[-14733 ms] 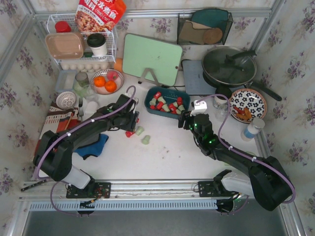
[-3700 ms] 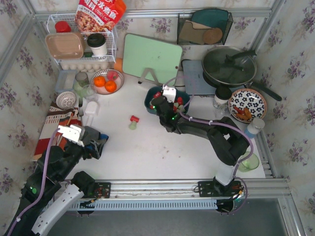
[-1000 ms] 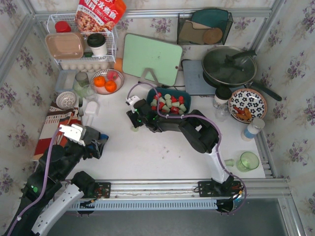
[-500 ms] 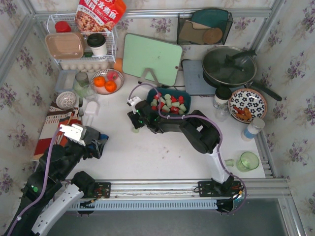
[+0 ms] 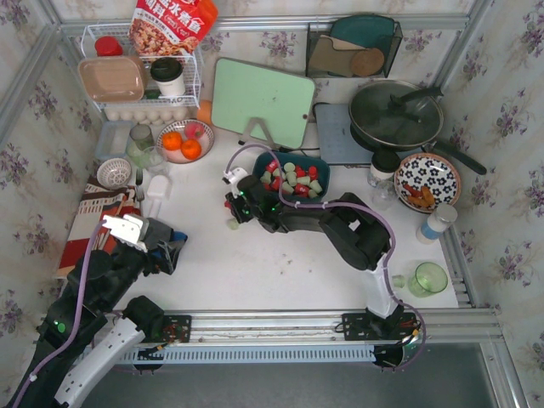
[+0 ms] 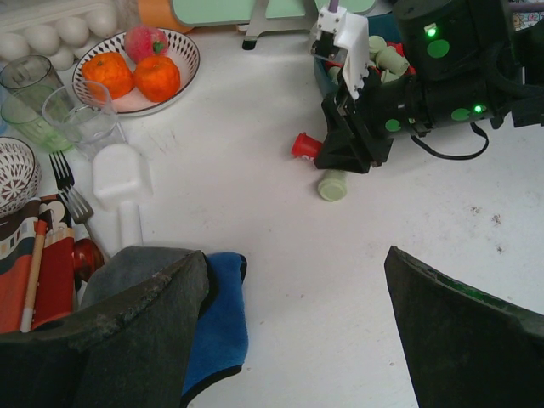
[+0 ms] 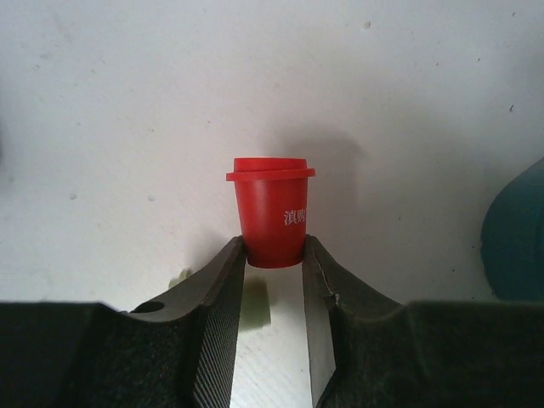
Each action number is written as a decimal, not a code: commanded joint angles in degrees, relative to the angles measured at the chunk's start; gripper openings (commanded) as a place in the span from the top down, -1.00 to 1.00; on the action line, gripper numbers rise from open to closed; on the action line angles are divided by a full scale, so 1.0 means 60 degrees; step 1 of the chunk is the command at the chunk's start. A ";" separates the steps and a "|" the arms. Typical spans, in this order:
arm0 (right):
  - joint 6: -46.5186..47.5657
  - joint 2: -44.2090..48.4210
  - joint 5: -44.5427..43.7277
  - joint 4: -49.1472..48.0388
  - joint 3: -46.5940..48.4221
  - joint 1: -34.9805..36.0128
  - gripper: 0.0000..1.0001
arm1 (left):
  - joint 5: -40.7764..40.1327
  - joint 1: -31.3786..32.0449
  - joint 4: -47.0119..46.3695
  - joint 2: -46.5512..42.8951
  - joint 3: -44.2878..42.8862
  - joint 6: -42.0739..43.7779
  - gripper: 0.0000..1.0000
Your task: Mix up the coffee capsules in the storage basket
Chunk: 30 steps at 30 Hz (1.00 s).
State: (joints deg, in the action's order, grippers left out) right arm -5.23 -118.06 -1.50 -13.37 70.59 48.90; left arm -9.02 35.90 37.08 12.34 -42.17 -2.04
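My right gripper [image 7: 274,251] is shut on a red coffee capsule [image 7: 270,217], pinching its narrow end, rim pointing away. In the top view this gripper [image 5: 232,197] hangs just left of the teal storage basket [image 5: 322,163], which holds several red and pale green capsules [image 5: 294,178]. One pale green capsule [image 5: 232,223] lies loose on the white table under the gripper; in the left wrist view it [image 6: 333,184] lies near the held red one [image 6: 303,146]. My left gripper [image 6: 293,280] is open and empty, raised at the near left [image 5: 157,242], beside a blue cloth [image 6: 217,314].
A bowl of oranges [image 5: 184,140], glasses [image 6: 68,106], a fork [image 6: 75,200] and a white scoop [image 6: 121,178] stand at the left. A green cutting board [image 5: 262,102], a lidded pan [image 5: 395,115], a patterned plate [image 5: 427,180] and a green cup [image 5: 427,278] lie behind and right.
The right gripper's jaws have narrowed onto the red capsule and the gripper has moved down and left, past the basket. The left arm has moved up and to the near left.
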 commanded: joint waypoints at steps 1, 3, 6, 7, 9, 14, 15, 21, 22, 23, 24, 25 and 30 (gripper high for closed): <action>-0.0116 0.0370 0.0030 -0.0581 -0.0106 0.0014 0.52 | -0.0006 -0.0007 -0.0381 -0.0028 0.0026 0.0100 -0.76; -0.0158 0.0523 0.0044 -0.0667 -0.0135 0.0011 0.55 | -0.0006 -0.0007 -0.0389 -0.0034 0.0025 0.0102 -0.76; -0.0276 0.0835 -0.0109 -0.0850 -0.0221 0.0012 0.56 | -0.0006 -0.0007 -0.0382 -0.0057 0.0027 0.0100 -0.76; -0.0295 0.0956 -0.0268 -0.0908 -0.0276 0.0018 0.56 | -0.0006 -0.0003 -0.0376 -0.0054 0.0027 0.0105 -0.76; -0.0248 0.1253 -0.0795 -0.1189 -0.0460 0.0008 0.57 | -0.0008 -0.0007 -0.0377 -0.0064 0.0027 0.0101 -0.76; 0.0123 0.2262 -0.3499 -0.2330 -0.1561 0.0003 0.57 | 0.0001 -0.0007 -0.0378 -0.0072 0.0027 0.0081 -0.76; 0.0151 0.2423 -0.4136 -0.2614 -0.1799 -0.0033 0.57 | 0.0011 -0.0007 -0.0375 -0.0078 0.0027 0.0085 -0.76; -0.0618 0.2852 -0.5410 -0.2369 -0.2349 -0.0807 0.58 | 0.0025 -0.0007 -0.0389 -0.0064 0.0027 0.0077 -0.76; -0.0804 0.2799 -0.5100 -0.2225 -0.2333 -0.0954 0.58 | 0.0034 -0.0007 -0.0385 -0.0064 0.0025 0.0077 -0.76; -0.0936 0.2757 -0.4762 -0.2132 -0.2293 -0.1154 0.57 | 0.0028 -0.0014 -0.0384 -0.0051 0.0027 0.0081 -0.76; -0.1028 0.2611 -0.4361 -0.2045 -0.2205 -0.1305 0.57 | 0.0027 -0.0007 -0.0392 -0.0039 0.0036 0.0077 -0.76; -0.1034 0.2450 -0.4033 -0.1952 -0.2057 -0.1432 0.56 | 0.0024 -0.0007 -0.0394 -0.0012 0.0034 0.0084 -0.76; -0.1002 0.1482 -0.2783 -0.1257 -0.0936 -0.1725 0.34 | -0.0016 -0.0003 -0.0380 0.0092 0.0034 0.0107 -0.76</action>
State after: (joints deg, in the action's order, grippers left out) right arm -10.20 -106.21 -24.67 -23.73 61.01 39.18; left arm -8.99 35.90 37.06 12.47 -42.11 -2.04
